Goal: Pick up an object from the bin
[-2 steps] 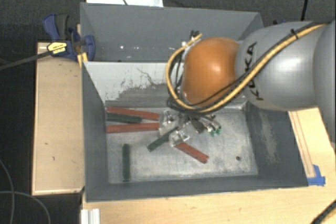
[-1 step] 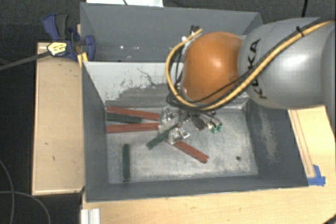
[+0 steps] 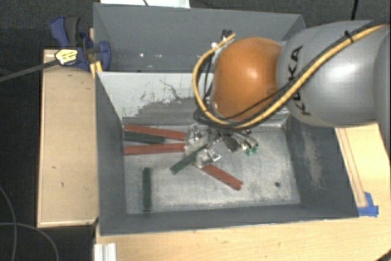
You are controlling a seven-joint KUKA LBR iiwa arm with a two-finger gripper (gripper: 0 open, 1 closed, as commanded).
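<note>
My gripper [image 3: 203,150] is low in the middle of the bin, under the arm's orange dome. It sits right over the near ends of two sticks. One is a short dark green stick [image 3: 182,164] that slants out to its lower left. The other is a red-brown stick [image 3: 222,176] that runs off to its lower right. Whether either stick is between the jaws is hidden by the gripper body. Just left of the gripper, two long red-brown sticks [image 3: 154,131] [image 3: 153,148] lie flat, with a dark green stick [image 3: 145,139] between them.
Another dark green stick [image 3: 146,189] lies on its own near the bin's front left corner, pointing front to back. The arm and its dome cover the bin's back right. Bare floor shows at the front right.
</note>
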